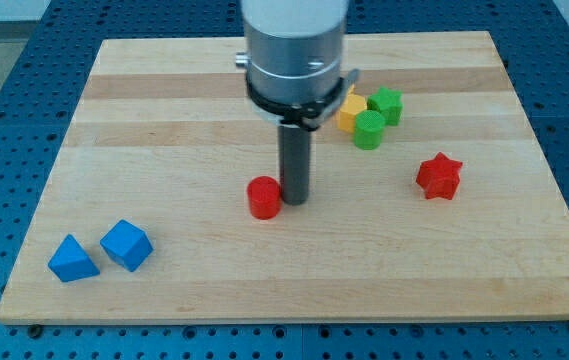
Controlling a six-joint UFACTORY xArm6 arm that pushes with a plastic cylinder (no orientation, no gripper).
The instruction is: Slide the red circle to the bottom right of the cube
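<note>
The red circle (263,197) is a short red cylinder near the middle of the wooden board (164,130). My tip (295,200) stands right beside it, on its right, touching or nearly touching it. The blue cube (126,245) sits at the view's bottom left, well to the left of the red circle and lower. The red circle is up and to the right of the cube.
A blue triangular block (72,260) lies just left of the cube. A red star (438,176) sits at the right. A yellow block (351,111), a green cylinder (369,130) and a green star-like block (387,104) cluster at the upper right, partly behind the arm.
</note>
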